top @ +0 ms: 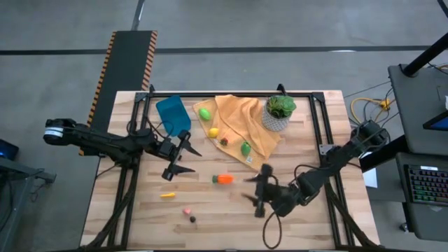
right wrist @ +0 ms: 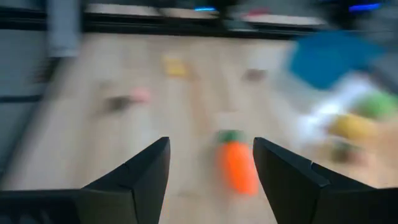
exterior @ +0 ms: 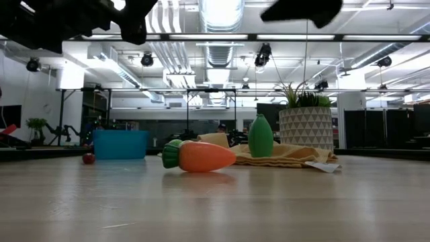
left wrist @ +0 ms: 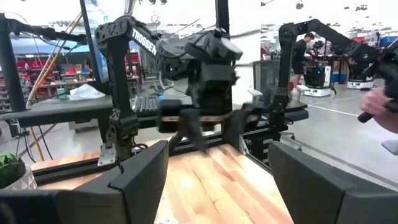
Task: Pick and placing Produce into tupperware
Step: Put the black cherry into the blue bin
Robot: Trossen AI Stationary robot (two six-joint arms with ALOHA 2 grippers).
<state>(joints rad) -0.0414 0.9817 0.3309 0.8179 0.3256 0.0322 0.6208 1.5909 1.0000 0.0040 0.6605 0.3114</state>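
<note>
Right arm lined up on the carrot, nothing gripped.

The right gripper (right wrist: 210,163) was moving, part open and empty, well above and to the right of the carrot (top: 223,179) mid-table; the left gripper (top: 180,155) hung parted and empty near the tupperware (top: 173,113) at the far edge. The rounded carrot could probably roll from an off-centre pinch.

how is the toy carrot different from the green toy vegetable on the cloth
The toy carrot is orange with a green top and lies on its side on the bare wooden table. The green toy vegetable is plain green and, in the low view, stands upright on the orange-yellow cloth. The carrot lies in the open between the two grippers; the green piece sits close to the potted plant. Both are small produce pieces outside the blue container.
</note>
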